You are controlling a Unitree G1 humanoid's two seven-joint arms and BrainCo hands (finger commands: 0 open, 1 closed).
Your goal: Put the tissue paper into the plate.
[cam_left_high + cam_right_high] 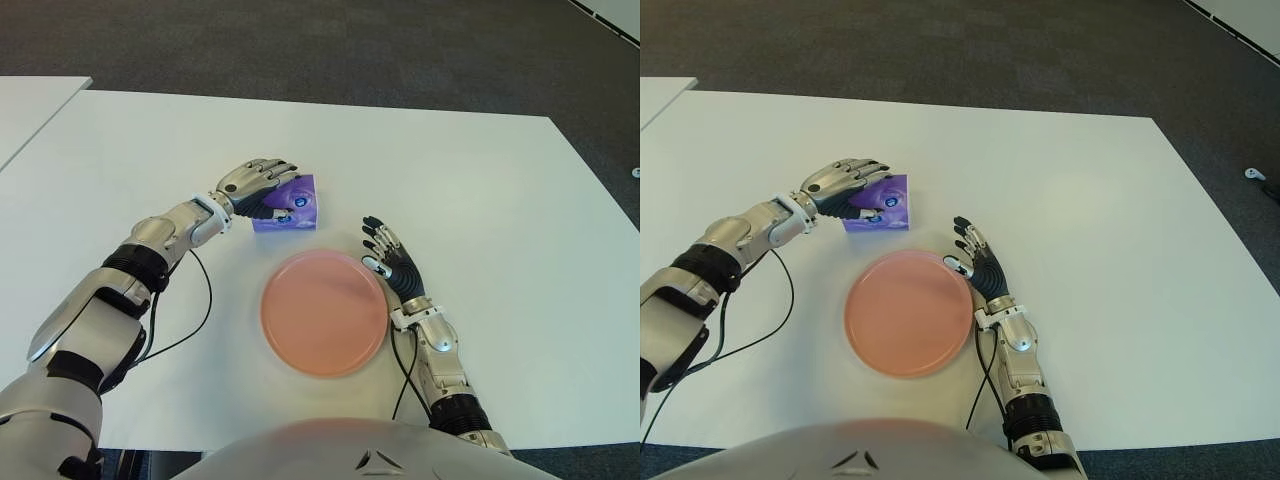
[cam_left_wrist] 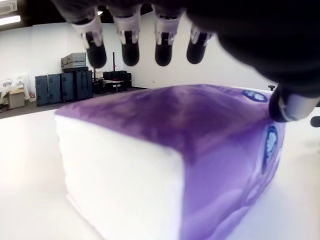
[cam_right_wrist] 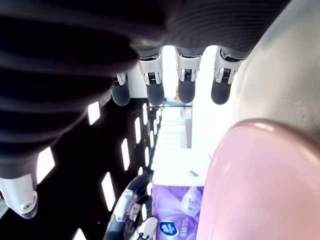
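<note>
Hovering left hand [image 1: 262,184], one tissue pack [image 1: 290,205], one plate [image 1: 324,312]

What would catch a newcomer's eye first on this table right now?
The pink plate lies empty at the near middle of the white table, the brightest thing there. Just beyond it to the left sits the purple tissue pack, with the left robot hand arched over it, fingers above its top, not clearly gripping. The right robot hand shows open beside the plate's right rim.
</note>
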